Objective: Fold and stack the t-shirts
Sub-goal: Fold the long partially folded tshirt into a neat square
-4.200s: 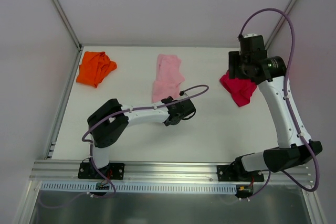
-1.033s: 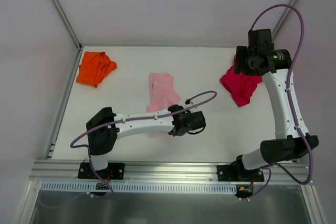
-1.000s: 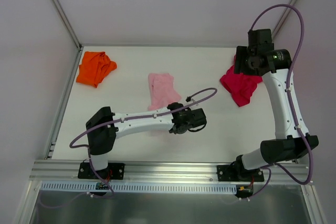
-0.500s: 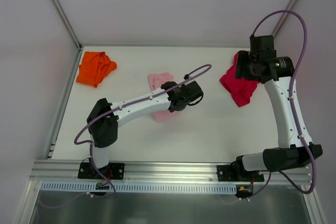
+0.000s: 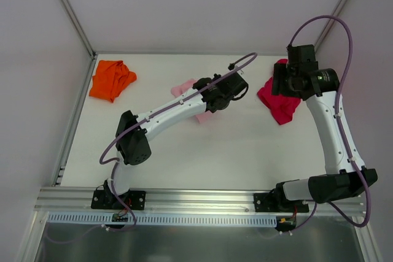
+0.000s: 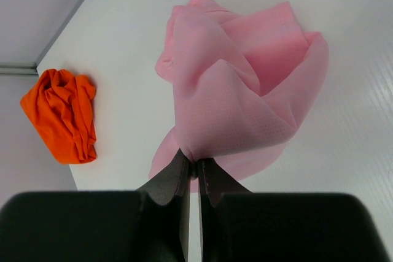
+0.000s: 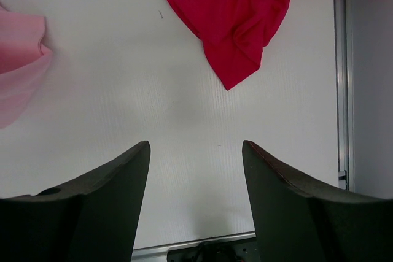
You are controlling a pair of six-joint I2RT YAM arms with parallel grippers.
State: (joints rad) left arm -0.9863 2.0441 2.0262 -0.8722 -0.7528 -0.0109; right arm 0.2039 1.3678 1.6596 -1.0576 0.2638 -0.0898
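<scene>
My left gripper (image 5: 222, 95) (image 6: 193, 162) is shut on an edge of the light pink t-shirt (image 6: 239, 105), which hangs bunched from its jaws above the table's far middle (image 5: 191, 88). The bright orange t-shirt (image 5: 111, 79) lies crumpled at the far left, also in the left wrist view (image 6: 61, 115). The crimson red t-shirt (image 5: 279, 104) lies crumpled at the far right. My right gripper (image 5: 288, 81) (image 7: 196, 151) is open and empty, held above the table just near the red t-shirt (image 7: 242, 13). The pink cloth shows at the left edge of the right wrist view (image 7: 18, 65).
White table (image 5: 245, 145) with walls at the back and sides. A metal rail (image 7: 341, 90) runs along the table's right edge, and another rail (image 5: 67, 133) runs along the left edge.
My left gripper has carried the pink t-shirt from the near middle toward the far middle, lifting it bunched off the table. My right gripper has shifted slightly over the red t-shirt.
</scene>
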